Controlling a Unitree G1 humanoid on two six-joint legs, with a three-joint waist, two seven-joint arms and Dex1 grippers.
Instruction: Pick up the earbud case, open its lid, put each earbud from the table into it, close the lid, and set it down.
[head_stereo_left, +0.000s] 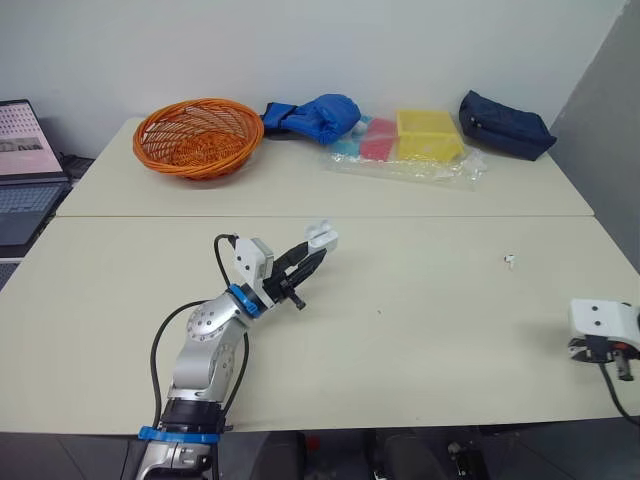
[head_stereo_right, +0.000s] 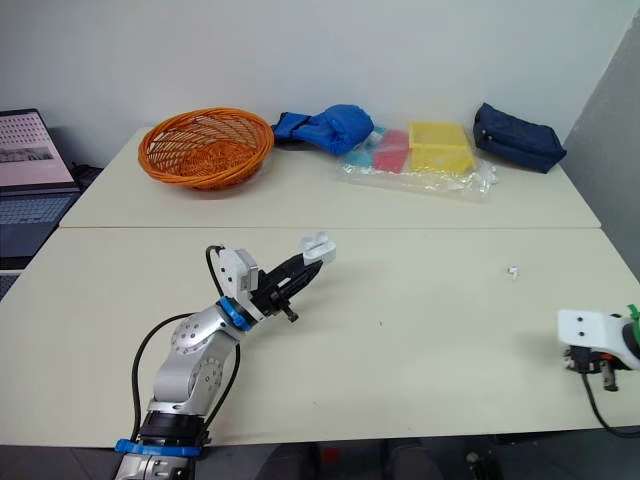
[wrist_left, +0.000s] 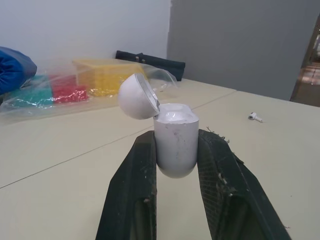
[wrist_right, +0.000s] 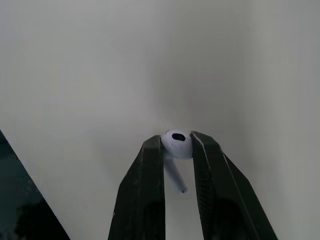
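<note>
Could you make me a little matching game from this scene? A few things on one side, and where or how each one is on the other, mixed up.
Things:
1. earbud case
2. orange basket
3. dark blue pouch
4. right gripper

Places or states:
A. shut on an earbud
B. far back, robot's right
C. far back, robot's left
D. held in the left gripper, lid open

Pairs: 1-D, 2-C, 3-B, 4-A
</note>
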